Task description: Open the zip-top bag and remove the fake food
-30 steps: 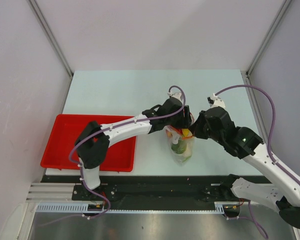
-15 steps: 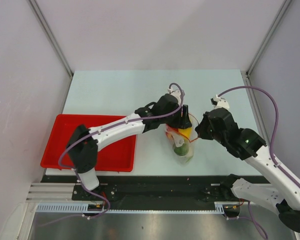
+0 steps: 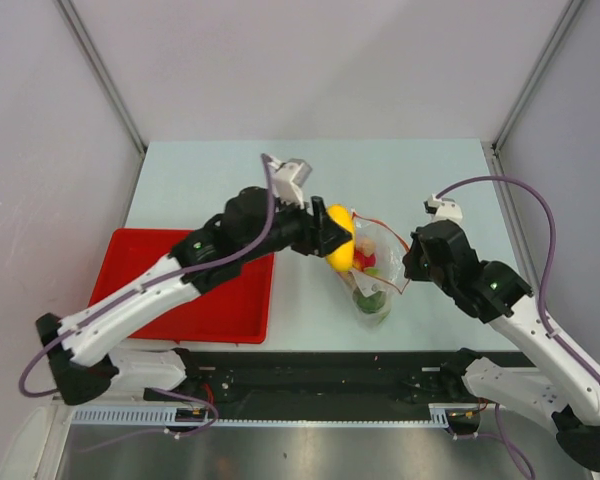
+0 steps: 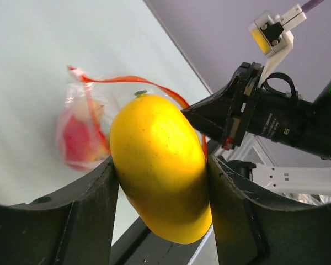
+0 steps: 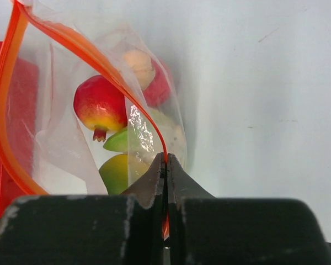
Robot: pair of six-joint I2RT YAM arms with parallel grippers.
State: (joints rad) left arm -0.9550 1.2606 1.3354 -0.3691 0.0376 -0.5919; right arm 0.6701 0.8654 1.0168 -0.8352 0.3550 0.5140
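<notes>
Two grippers work at the zip-top bag [image 3: 378,262], which stands near the front middle of the pale table [image 3: 230,180] with its mouth open toward the left and its red zip strip looped wide. The right gripper [image 5: 166,165] has its jaws pressed together on that strip at the right side of the mouth and holds the bag up. The left gripper [image 3: 328,234] pinches the yellow oval fruit [image 4: 160,171] between its fingers, just left of the bag's mouth and above the table. A red ball [image 5: 100,107], a green piece [image 5: 119,141] and a beige lump [image 5: 139,66] sit inside the bag with other pieces. The red tray [image 3: 140,270] lies at the front left under the left arm, apart from the bag, with a strip of bare table between them. More bare table stretches behind both grippers up to the enclosing walls. Half a second ago the left gripper stood over the bag's mouth with the yellow fruit inside. Now it has drawn back to the left with the fruit outside, and the mouth gapes wider.
</notes>
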